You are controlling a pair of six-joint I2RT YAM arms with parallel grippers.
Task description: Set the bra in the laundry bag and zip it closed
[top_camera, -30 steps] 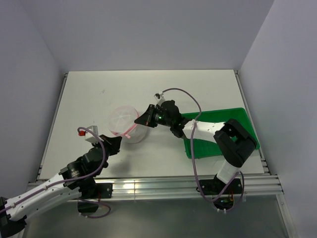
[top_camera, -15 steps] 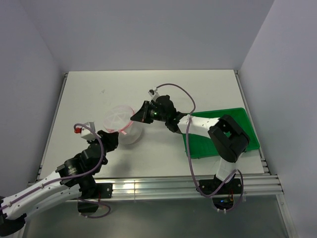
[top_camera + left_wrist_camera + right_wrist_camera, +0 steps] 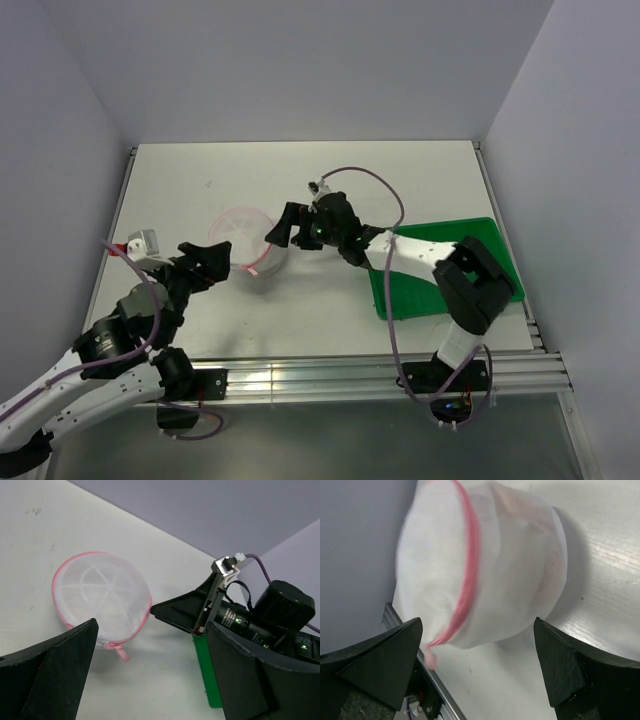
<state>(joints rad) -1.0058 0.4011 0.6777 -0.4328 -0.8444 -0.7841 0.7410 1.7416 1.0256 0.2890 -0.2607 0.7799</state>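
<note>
The laundry bag [image 3: 248, 250] lies on the white table, a round white mesh dome whose pink zip band [image 3: 468, 565] runs shut around it. Its pink pull tab [image 3: 120, 653] hangs at the near side. No bra shows in the open; only a faint peach tint [image 3: 522, 510] comes through the mesh. My left gripper [image 3: 222, 262] is open just left of the bag and apart from it, its fingers [image 3: 55, 675] wide with bare table between them. On the bag's other side my right gripper [image 3: 283, 232] is also open, holding nothing, fingers [image 3: 580, 665] spread before the bag [image 3: 485, 565].
A green rectangular tray [image 3: 455, 270] lies at the right under the right arm's forearm. The right arm's wrist and cable [image 3: 235, 620] show in the left wrist view, beyond the bag [image 3: 100, 600]. Grey walls close in the table at the back and both sides.
Both grippers have opened and let go of the bag. The left arm has drawn back to the left. The bag now rests free on the table.
</note>
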